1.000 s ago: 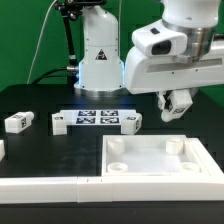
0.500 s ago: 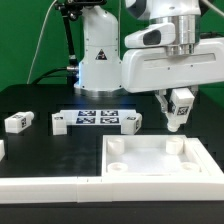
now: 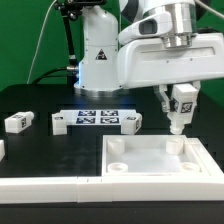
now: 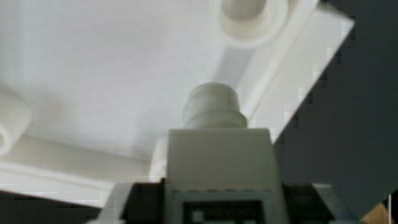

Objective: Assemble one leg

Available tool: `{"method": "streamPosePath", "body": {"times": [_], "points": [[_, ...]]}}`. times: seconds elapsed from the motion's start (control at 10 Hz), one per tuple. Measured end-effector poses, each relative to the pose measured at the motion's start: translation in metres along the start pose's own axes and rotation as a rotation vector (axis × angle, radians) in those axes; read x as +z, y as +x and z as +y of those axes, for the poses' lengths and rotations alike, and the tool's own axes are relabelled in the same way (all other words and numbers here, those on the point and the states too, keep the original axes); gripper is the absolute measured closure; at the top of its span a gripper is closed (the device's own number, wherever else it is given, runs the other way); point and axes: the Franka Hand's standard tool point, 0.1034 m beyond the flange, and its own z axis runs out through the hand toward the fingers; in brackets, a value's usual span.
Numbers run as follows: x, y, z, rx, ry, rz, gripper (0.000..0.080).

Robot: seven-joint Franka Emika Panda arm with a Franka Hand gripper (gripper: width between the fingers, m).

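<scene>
Well, in the exterior view your gripper [image 3: 181, 97] was clenched on the leg [image 3: 179, 110], which hung tip down just above the panel's [image 3: 150, 163] far corner toward that view's right, well apart from the marker board [image 3: 97, 118]. In the wrist view, you saw the leg [image 4: 217, 150] with its round tip over the panel [image 4: 107, 90], near the edge and apart from a corner socket [image 4: 251, 14].

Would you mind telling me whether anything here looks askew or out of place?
Nothing stands out. The claw holds a leg above the white panel near a corner socket, two loose legs flank the marker board, and nothing looks spilled or damaged.
</scene>
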Motion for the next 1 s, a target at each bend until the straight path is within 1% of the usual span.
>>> {"method": "streamPosePath", "body": {"times": [0.1, 0.4, 0.5, 0.7, 0.8, 0.9, 1.0], "points": [[0.001, -0.002, -0.001, -0.001, 0.001, -0.002, 0.0509], [0.001, 0.0, 0.0, -0.006, 0.0, -0.001, 0.0509], [0.004, 0.006, 0.003, -0.016, 0.0, 0.001, 0.0509], [0.015, 0.033, 0.016, -0.046, 0.0, 0.004, 0.0509], [0.023, 0.043, 0.021, -0.05, -0.001, 0.014, 0.0509], [0.029, 0.05, 0.022, -0.048, 0.001, 0.02, 0.0509], [0.034, 0.053, 0.022, -0.048, 0.003, 0.022, 0.0509]]}}
